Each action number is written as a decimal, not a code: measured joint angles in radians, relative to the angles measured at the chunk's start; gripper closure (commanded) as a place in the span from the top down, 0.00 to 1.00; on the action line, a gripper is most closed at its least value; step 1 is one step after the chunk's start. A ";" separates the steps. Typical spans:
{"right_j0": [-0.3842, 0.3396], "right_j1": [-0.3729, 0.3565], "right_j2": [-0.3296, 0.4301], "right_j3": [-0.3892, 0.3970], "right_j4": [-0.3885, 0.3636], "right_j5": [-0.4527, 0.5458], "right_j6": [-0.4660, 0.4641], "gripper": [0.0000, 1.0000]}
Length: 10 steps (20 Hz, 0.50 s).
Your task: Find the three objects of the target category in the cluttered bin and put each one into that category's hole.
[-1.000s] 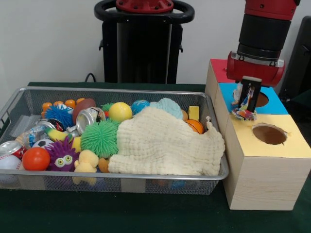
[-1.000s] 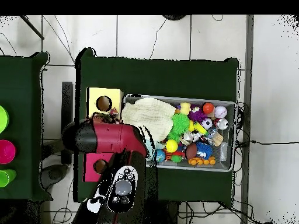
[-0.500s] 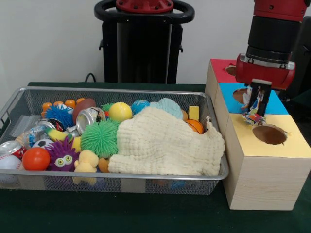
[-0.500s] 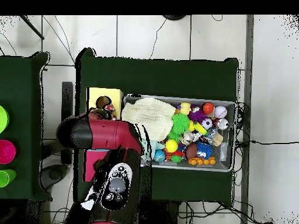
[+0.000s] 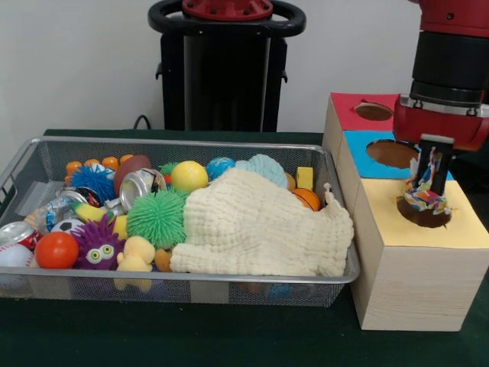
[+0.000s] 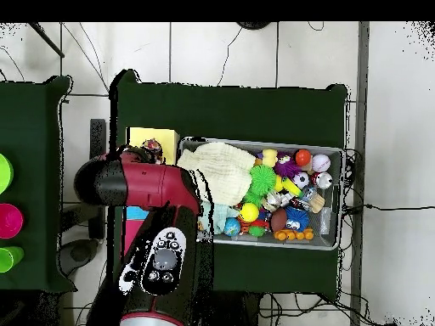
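Note:
My gripper (image 5: 430, 186) is shut on a crumpled multicoloured wrapper (image 5: 424, 200). It holds the wrapper right over the round hole (image 5: 420, 219) in the yellow-topped wooden box (image 5: 397, 229); the wrapper's lower end hangs at the hole's mouth. In the overhead view the red arm covers the gripper, and only a bit of the wrapper (image 6: 154, 154) shows at the yellow box (image 6: 151, 136). The silver wire-mesh bin (image 5: 191, 143) stands left of the boxes, full of toys; it also shows in the overhead view (image 6: 340, 197). I see no other wrapper clearly in it.
A cream knitted cloth (image 5: 256, 225) covers the bin's right half. A green spiky ball (image 5: 157, 217), dented cans (image 5: 141, 183) and several balls lie to its left. Blue-topped (image 5: 382, 153) and red-topped (image 5: 359, 111) boxes with holes stand behind the yellow one.
The arm has moved from over the blue box to over the yellow box's hole, with the wrapper still in its grip.

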 measured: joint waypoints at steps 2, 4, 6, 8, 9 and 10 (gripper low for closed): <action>0.000 0.004 0.000 -0.010 0.004 0.000 0.000 0.00; 0.000 0.008 0.000 -0.017 0.008 0.000 0.000 0.00; 0.000 0.015 0.000 -0.023 0.016 0.000 0.000 0.00; 0.000 0.020 0.000 -0.023 0.020 0.000 0.000 0.00; 0.000 0.025 0.000 -0.023 0.023 0.000 0.000 0.00; 0.000 0.029 0.000 -0.023 0.024 -0.001 0.000 0.00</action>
